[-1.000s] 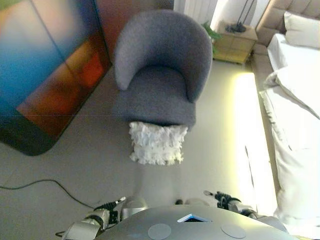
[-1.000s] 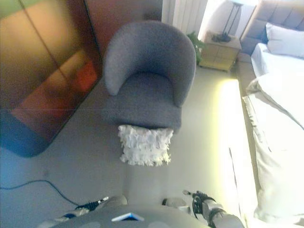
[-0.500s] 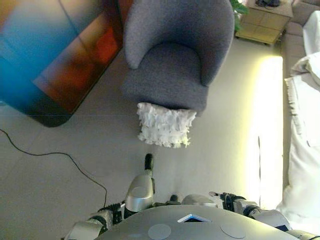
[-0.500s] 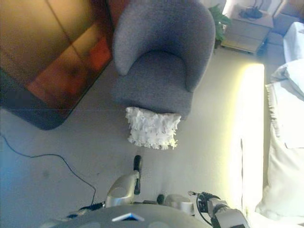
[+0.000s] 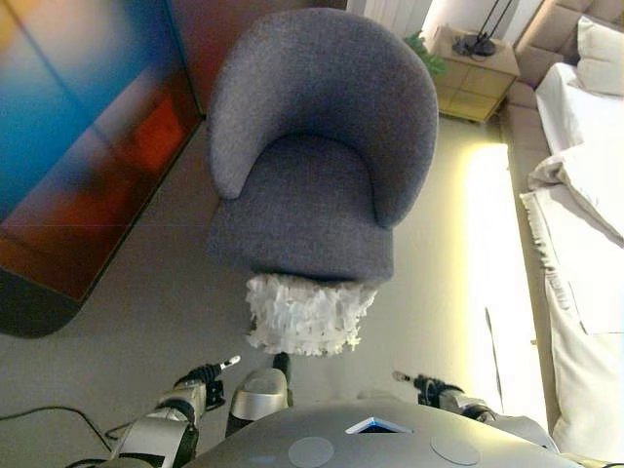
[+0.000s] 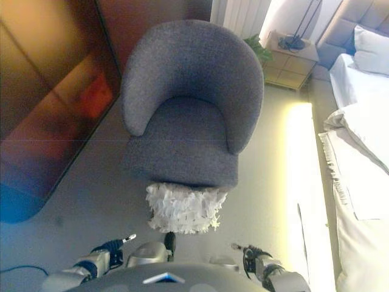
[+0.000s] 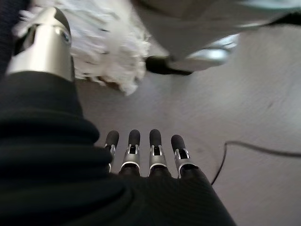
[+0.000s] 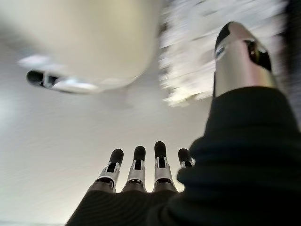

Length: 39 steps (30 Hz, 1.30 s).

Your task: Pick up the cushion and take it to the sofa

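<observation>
A white ruffled cushion (image 5: 304, 313) leans on the floor against the front of a grey armchair (image 5: 322, 166), the sofa of the task. My left hand (image 5: 200, 382) hangs low at the lower left, short of the cushion, fingers straight and holding nothing. My right hand (image 5: 427, 386) hangs at the lower right, also open and empty. In the left wrist view the cushion (image 7: 101, 44) shows past the thumb (image 7: 44, 42). In the right wrist view the cushion (image 8: 202, 52) is a blurred white patch beyond the fingers (image 8: 136, 165).
A coloured glossy panel (image 5: 78, 146) stands upright to the left of the chair. A bed with white bedding (image 5: 585, 214) runs along the right side. A wooden nightstand (image 5: 475, 68) stands at the back right.
The camera has shifted, and the armchair and cushion now sit closer below me. Both hands still hang open and empty at the bottom of the view.
</observation>
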{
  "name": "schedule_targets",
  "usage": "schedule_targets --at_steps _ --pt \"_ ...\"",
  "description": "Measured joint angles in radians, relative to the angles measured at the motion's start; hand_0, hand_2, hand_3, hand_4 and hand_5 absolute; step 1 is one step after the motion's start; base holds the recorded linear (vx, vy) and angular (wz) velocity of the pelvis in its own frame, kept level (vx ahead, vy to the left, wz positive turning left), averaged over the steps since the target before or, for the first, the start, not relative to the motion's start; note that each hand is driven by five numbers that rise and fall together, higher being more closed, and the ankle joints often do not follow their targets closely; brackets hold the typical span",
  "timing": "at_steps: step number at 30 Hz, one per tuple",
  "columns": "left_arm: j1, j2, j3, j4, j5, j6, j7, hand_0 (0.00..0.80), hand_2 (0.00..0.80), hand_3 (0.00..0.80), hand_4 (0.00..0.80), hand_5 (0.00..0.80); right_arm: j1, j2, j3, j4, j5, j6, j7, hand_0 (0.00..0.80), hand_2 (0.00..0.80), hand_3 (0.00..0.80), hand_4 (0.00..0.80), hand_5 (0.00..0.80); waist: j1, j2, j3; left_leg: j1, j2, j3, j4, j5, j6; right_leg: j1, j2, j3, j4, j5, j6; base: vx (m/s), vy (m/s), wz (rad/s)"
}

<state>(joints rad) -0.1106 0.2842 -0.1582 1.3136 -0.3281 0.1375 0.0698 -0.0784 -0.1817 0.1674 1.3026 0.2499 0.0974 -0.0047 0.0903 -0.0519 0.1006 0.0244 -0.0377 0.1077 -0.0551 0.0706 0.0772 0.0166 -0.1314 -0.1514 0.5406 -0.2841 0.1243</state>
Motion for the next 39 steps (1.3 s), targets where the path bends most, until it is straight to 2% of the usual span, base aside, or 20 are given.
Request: schedule_targets --at_steps 1,2,3,5,6,8,9,10,11,14,16,19,21,25,29,32,34,36,37,39 --pt "-0.014 -0.003 -0.018 -0.001 -0.001 0.006 0.000 0.000 0.000 0.000 0.000 0.000 -0.014 -0.007 0.022 -0.017 0.005 -0.005 -0.004 0.000 0.000 0.000 0.000 0.000 0.001 0.024 0.000 0.001 0.013 0.001 -0.017 -0.005 -0.003 -0.064 -0.011 -0.042 -0.055 0.003 -0.004 -0.048 -0.016 -0.32" --pt "-0.019 -0.010 -0.016 0.001 -0.002 0.015 0.002 0.000 0.000 0.000 0.000 0.000 -0.034 -0.014 0.046 -0.043 0.012 -0.010 -0.007 0.000 0.000 0.000 0.000 0.000 -0.006 0.046 0.008 -0.004 0.026 0.001 -0.018 0.009 -0.014 -0.119 -0.013 -0.060 -0.120 0.021 -0.002 -0.078 -0.051 -0.16" --pt "-0.030 -0.014 -0.024 0.002 -0.004 0.025 0.002 0.000 0.000 0.000 0.000 0.000 -0.040 -0.019 0.054 -0.051 0.019 -0.016 -0.009 0.000 0.000 0.000 0.000 0.000 -0.025 0.067 0.020 -0.007 0.033 -0.001 -0.023 0.008 -0.014 -0.171 -0.022 -0.061 -0.163 0.049 0.001 0.042 -0.072 0.14" --pt "-0.045 -0.019 -0.038 0.003 -0.011 0.027 0.004 0.000 0.000 0.000 0.000 0.000 -0.047 -0.023 0.063 -0.064 0.036 -0.025 -0.020 0.000 0.000 0.000 0.000 0.000 -0.049 0.078 0.028 -0.021 0.033 0.000 -0.025 0.005 -0.015 -0.244 -0.061 -0.061 -0.268 0.136 0.003 0.203 -0.080 0.41" --pt "-0.038 -0.021 -0.037 0.003 -0.015 0.027 0.008 0.000 0.000 0.000 0.000 0.000 -0.043 -0.025 0.051 -0.071 0.048 -0.026 -0.021 0.000 0.000 0.000 0.000 0.000 -0.052 0.076 0.027 -0.015 0.033 0.003 -0.031 0.001 -0.016 -0.248 -0.075 -0.060 -0.312 0.187 0.006 0.284 -0.107 0.42" --pt "-0.009 -0.023 -0.034 0.000 -0.027 0.027 0.015 0.000 0.000 0.000 0.000 0.000 -0.022 -0.022 0.043 -0.064 0.043 -0.025 -0.019 0.000 0.000 0.000 0.000 0.000 -0.047 0.060 0.026 0.018 0.042 0.001 -0.031 -0.017 -0.043 -0.205 -0.090 -0.058 -0.378 0.264 0.000 0.304 -0.167 0.18" --pt "0.009 -0.018 -0.032 -0.004 -0.039 0.028 0.019 0.000 0.000 0.000 0.000 0.000 -0.013 -0.018 0.042 -0.059 0.033 -0.024 -0.018 0.000 0.000 0.000 0.000 0.000 -0.047 0.042 0.019 0.037 0.044 -0.004 -0.031 -0.031 -0.063 -0.157 -0.089 -0.058 -0.430 0.287 0.002 0.245 -0.197 0.15" --pt "0.038 -0.005 -0.031 -0.003 -0.039 0.031 0.020 0.000 0.000 0.000 0.000 0.000 0.002 -0.008 0.042 -0.054 0.024 -0.024 -0.015 0.000 0.000 0.000 0.000 0.000 -0.045 0.008 0.006 0.045 0.038 -0.007 -0.030 -0.043 -0.081 -0.107 -0.094 -0.058 -0.479 0.298 0.001 0.197 -0.210 0.17" --pt "0.066 -0.002 -0.024 0.002 -0.038 0.034 0.025 0.000 0.000 0.000 0.000 0.000 0.009 -0.004 0.040 -0.041 0.015 -0.023 -0.011 0.000 0.000 0.000 0.000 0.000 -0.046 -0.005 0.003 0.058 0.050 -0.007 -0.024 -0.054 -0.106 -0.076 -0.083 -0.061 -0.519 0.374 -0.004 0.135 -0.206 0.14" --pt "0.098 -0.020 -0.015 0.004 -0.034 0.050 0.029 0.000 0.000 0.000 0.000 0.000 0.034 -0.023 0.042 -0.038 0.011 -0.023 -0.004 0.000 0.000 0.000 0.000 0.000 -0.041 0.016 -0.005 0.066 0.129 -0.006 -0.012 -0.071 -0.158 -0.018 0.004 -0.089 -0.597 0.382 -0.045 0.073 -0.184 0.03" --pt "0.094 -0.036 -0.013 0.001 -0.029 0.048 0.030 0.000 0.000 0.000 0.000 0.000 0.031 -0.036 0.042 -0.039 0.012 -0.024 -0.005 0.000 0.000 0.000 0.000 0.000 -0.041 0.023 -0.008 0.050 0.152 -0.005 0.002 -0.074 -0.167 -0.011 0.034 -0.101 -0.626 0.394 -0.067 0.035 -0.143 0.05" --pt "0.082 -0.061 -0.011 -0.002 -0.025 0.043 0.034 0.000 0.000 0.000 0.000 0.000 0.023 -0.056 0.042 -0.039 0.012 -0.025 -0.004 0.000 0.000 0.000 0.000 0.000 -0.045 0.039 -0.002 0.054 0.167 -0.006 0.004 -0.077 -0.171 0.001 0.050 -0.106 -0.630 0.389 -0.076 0.025 -0.141 0.05" --pt "0.066 -0.069 -0.011 -0.009 -0.025 0.041 0.039 0.000 0.000 0.000 0.000 0.000 0.023 -0.063 0.042 -0.039 0.012 -0.026 -0.002 0.000 0.000 0.000 0.000 0.000 -0.046 0.049 -0.001 0.058 0.172 -0.009 0.000 -0.076 -0.197 0.006 0.054 -0.109 -0.630 0.387 -0.077 0.009 -0.177 0.07" --pt "0.061 -0.067 -0.009 -0.009 -0.025 0.034 0.063 0.000 0.000 0.000 0.000 0.000 0.026 -0.060 0.048 -0.038 0.011 -0.034 0.006 0.000 0.000 0.000 0.000 0.000 -0.044 0.060 0.003 0.067 0.175 -0.031 0.006 -0.075 -0.198 0.027 0.051 -0.121 -0.629 0.372 -0.073 -0.091 -0.195 0.13" --pt "0.051 -0.075 -0.017 -0.017 -0.041 0.031 0.079 0.000 0.000 0.000 0.000 0.000 0.008 -0.066 0.081 -0.044 0.011 -0.049 0.010 0.000 0.000 0.000 0.000 0.000 -0.040 0.083 0.011 0.012 0.180 -0.059 0.034 -0.076 -0.194 -0.002 0.056 -0.133 -0.630 0.374 -0.085 -0.193 -0.127 0.17" --pt "0.055 -0.102 -0.017 -0.023 -0.048 0.027 0.079 0.000 0.000 0.000 0.000 0.000 -0.006 -0.093 0.082 -0.044 0.011 -0.054 -0.001 0.000 0.000 0.000 0.000 0.000 -0.021 0.138 0.032 -0.024 0.179 -0.062 0.052 -0.070 -0.195 -0.024 0.055 -0.137 -0.634 0.383 -0.091 -0.188 0.008 0.08" --pt "0.053 -0.124 -0.018 -0.023 -0.049 0.019 0.079 0.000 0.000 0.000 0.000 0.000 -0.014 -0.125 0.081 -0.045 0.012 -0.055 -0.019 0.000 0.000 0.000 0.000 0.000 -0.025 0.182 0.047 -0.071 0.174 -0.045 0.085 -0.056 -0.194 -0.037 0.039 -0.169 -0.633 0.384 -0.090 -0.209 0.121 0.44" --pt "0.048 -0.140 -0.018 -0.024 -0.049 0.006 0.077 0.000 0.000 0.000 0.000 0.000 -0.023 -0.161 0.078 -0.045 0.012 -0.054 -0.035 0.000 0.000 0.000 0.000 0.000 -0.031 0.217 0.058 -0.091 0.165 0.009 0.082 -0.028 -0.178 -0.055 0.023 -0.188 -0.633 0.388 -0.086 -0.101 0.153 0.39" --pt "0.050 -0.141 -0.018 -0.024 -0.049 0.002 0.076 0.000 0.000 0.000 0.000 0.000 -0.026 -0.171 0.077 -0.044 0.012 -0.054 -0.040 0.000 0.000 0.000 0.000 0.000 -0.029 0.225 0.062 -0.091 0.157 0.022 0.079 -0.014 -0.176 -0.055 0.013 -0.190 -0.633 0.390 -0.084 -0.063 0.183 0.15" --pt "0.057 -0.140 -0.018 -0.023 -0.048 -0.008 0.072 0.000 0.000 0.000 0.000 0.000 -0.037 -0.176 0.075 -0.048 0.010 -0.054 -0.048 0.000 0.000 0.000 0.000 0.000 -0.038 0.214 0.068 -0.091 0.131 0.025 0.074 0.025 -0.175 -0.052 -0.019 -0.190 -0.635 0.391 -0.082 -0.039 0.208 0.07"
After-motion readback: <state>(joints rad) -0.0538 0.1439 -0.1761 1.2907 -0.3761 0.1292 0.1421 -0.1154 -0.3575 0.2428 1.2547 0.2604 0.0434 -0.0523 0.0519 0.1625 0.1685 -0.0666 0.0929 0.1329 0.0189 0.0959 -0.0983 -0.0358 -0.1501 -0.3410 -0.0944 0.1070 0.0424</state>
